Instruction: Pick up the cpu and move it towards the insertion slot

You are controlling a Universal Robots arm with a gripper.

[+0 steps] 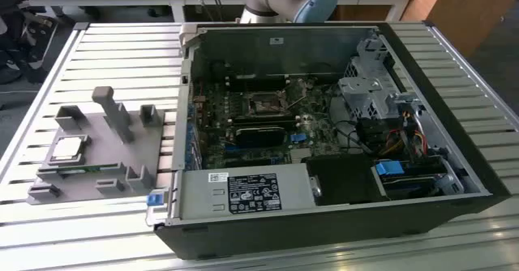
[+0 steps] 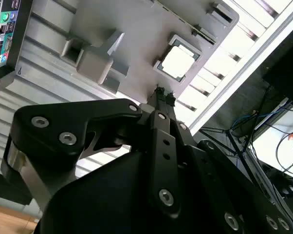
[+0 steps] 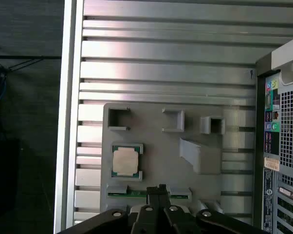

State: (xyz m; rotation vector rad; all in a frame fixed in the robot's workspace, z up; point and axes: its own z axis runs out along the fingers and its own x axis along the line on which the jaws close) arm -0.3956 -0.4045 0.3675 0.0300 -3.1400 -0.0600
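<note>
Cpu (image 1: 68,149) lies flat in recess of grey tray (image 1: 109,158), lower left of exterior view. Insertion slot (image 1: 264,104) well apart, mid-frame inside open computer case (image 1: 324,237). Gripper (image 3: 159,188) hovers over tray near cpu, fingertips pressed together, holding nothing. Judgement: clean pick needs centring over chip, gripping opposite rim edges, keeping it level.

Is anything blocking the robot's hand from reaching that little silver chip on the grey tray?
Nothing visible does. In the first wrist view the hand hangs above the grey tray, and the cpu lies uncovered in its recess, with open air between them.
</note>
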